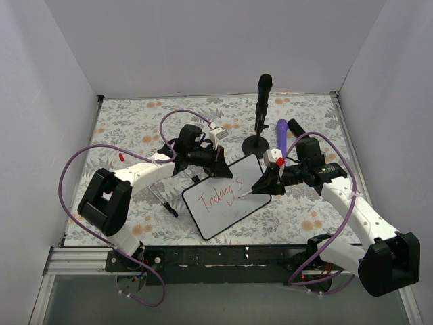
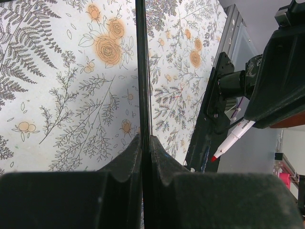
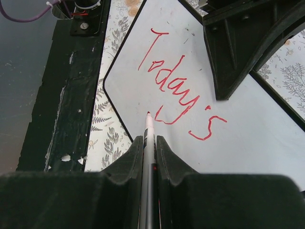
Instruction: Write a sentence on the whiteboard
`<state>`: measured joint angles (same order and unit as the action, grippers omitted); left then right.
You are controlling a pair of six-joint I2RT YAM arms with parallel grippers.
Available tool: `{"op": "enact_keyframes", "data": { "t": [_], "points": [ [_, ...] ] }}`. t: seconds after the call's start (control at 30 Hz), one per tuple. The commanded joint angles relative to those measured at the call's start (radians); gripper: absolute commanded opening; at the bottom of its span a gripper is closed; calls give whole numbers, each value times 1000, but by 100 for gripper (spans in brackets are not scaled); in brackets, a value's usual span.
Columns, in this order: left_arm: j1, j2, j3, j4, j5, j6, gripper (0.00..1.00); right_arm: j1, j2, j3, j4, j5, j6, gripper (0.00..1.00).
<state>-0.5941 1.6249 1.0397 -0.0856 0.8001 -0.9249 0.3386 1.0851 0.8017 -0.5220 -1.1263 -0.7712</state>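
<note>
Mid-table over the floral cover [image 1: 128, 128]: whiteboard [image 1: 226, 220], held up skewed, one corner toward the arm bases. Pinched at its far long edge by left gripper [image 1: 218, 170], fingers closed tight on the thin black rim. On the white face: sentence [image 3: 177, 90] in red, reading "Today's" plus one short hooked stroke beneath. Clamped in right gripper [image 3: 149, 143]: marker [image 3: 149, 129], tip down on the board just beside that stroke. Behind the board, near each other: black stand [image 1: 260, 115] and purple cylinder [image 1: 281, 131], the stand upright.
</note>
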Motion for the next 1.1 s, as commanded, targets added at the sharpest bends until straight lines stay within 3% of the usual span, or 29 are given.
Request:
{"op": "enact_keyframes", "data": {
  "t": [0.0, 1.07],
  "points": [
    [-4, -62, -12, 33, -38, 54, 0, -9, -19, -12, 23, -29, -11, 1],
    [-6, -76, -17, 37, -45, 41, 0, -10, -19, -24, 40, -23, -2, 1]
  ]
}}
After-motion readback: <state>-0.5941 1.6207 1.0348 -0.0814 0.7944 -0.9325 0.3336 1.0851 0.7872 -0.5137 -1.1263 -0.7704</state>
